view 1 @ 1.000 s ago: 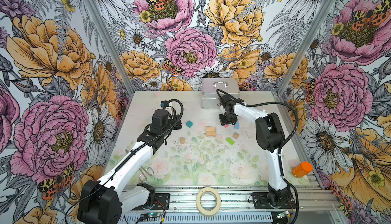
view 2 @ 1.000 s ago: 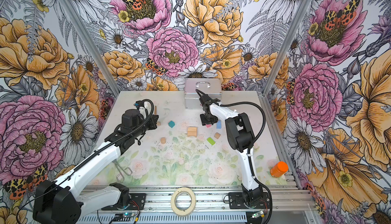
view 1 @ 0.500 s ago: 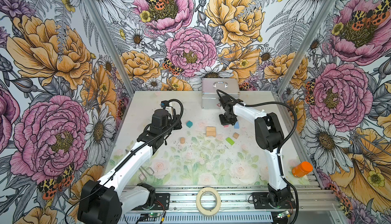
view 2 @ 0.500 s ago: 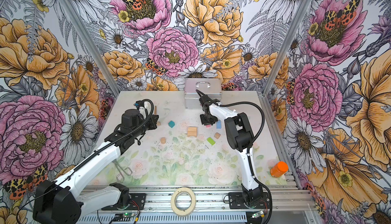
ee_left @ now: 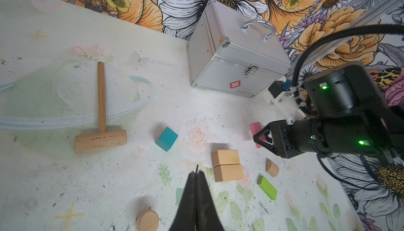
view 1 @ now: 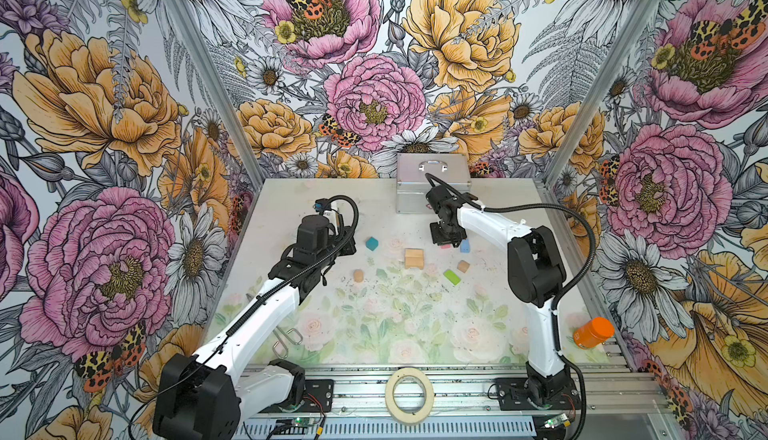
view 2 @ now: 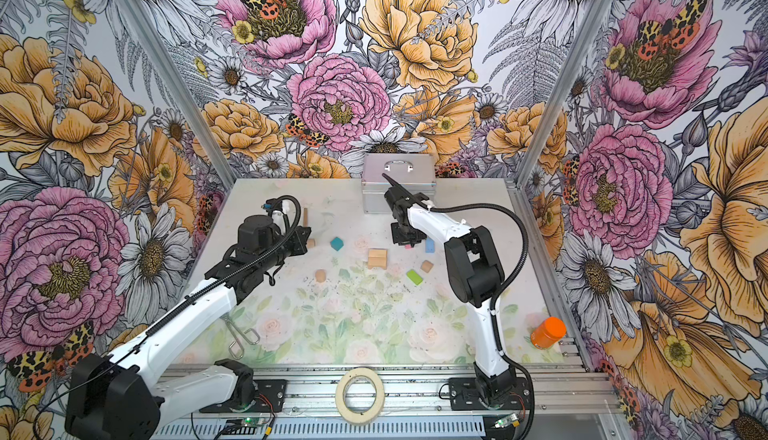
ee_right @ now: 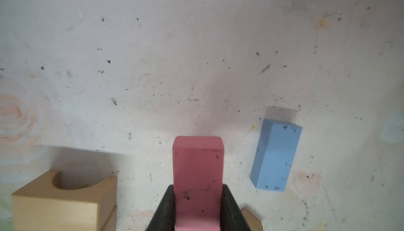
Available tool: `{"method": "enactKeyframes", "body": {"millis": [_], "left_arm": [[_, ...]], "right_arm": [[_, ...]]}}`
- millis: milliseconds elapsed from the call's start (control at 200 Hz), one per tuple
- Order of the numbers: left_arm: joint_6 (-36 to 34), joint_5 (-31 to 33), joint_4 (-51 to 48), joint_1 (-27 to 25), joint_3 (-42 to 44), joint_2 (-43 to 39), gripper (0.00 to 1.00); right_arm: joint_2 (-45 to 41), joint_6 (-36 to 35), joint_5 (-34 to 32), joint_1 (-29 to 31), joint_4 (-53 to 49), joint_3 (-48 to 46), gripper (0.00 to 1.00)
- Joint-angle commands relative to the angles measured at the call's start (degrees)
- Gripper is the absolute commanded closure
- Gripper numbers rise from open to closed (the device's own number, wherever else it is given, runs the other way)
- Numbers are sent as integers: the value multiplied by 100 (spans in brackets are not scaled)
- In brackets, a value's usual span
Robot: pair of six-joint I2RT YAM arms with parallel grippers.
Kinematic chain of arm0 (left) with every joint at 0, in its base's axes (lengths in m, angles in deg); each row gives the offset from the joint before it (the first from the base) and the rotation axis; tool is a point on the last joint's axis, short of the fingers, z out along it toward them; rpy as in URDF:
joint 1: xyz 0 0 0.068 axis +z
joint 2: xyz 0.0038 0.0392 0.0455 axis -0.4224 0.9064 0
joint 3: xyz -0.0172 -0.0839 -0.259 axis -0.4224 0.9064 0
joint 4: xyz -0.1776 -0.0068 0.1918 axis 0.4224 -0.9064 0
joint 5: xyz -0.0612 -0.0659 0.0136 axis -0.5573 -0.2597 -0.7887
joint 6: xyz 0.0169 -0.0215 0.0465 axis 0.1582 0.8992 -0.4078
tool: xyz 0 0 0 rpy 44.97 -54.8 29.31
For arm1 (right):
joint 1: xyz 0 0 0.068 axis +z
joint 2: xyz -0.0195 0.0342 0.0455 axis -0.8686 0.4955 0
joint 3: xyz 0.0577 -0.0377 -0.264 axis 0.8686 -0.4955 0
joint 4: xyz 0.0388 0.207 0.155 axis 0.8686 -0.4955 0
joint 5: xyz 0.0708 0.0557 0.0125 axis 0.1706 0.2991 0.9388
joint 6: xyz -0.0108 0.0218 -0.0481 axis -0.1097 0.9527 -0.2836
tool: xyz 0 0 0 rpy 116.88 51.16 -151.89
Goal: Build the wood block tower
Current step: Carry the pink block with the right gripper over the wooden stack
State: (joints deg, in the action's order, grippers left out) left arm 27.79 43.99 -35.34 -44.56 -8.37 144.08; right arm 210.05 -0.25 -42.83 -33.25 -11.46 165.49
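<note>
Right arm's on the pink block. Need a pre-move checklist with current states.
1. Right gripper grip on the pink block: ok, shut on two opposite sides, block centred.
2. Pink block lifted off the table: cannot tell.
3. Blue block out of the way: ok, it lies apart, beside the pink block.
4. Left gripper clear: ok, shut, empty, well apart from the right gripper.
5. Landing spot on the tan blocks: the pair is side by side.
6. Remaining blocks gathered: not ok, the teal block and green block lie scattered singly.
</note>
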Motion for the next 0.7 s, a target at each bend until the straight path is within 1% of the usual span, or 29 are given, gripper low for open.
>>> {"method": "enactKeyframes", "body": {"millis": [0, 135, 390, 690], "left_arm": [[91, -172, 125, 60, 108, -198, 96], [46, -241, 77, 67, 142, -314, 96], [-8, -242, 46, 102, 228, -480, 96], [-21, -244, 40, 137, 319, -630, 96]], "right_arm": [[-463, 447, -123, 269, -216, 17, 100], [-550, 852, 51, 601, -283, 61, 100], [-339, 1466, 11, 1175, -492, 324, 100], [63, 1728, 129, 1459, -543, 561, 100]]}}
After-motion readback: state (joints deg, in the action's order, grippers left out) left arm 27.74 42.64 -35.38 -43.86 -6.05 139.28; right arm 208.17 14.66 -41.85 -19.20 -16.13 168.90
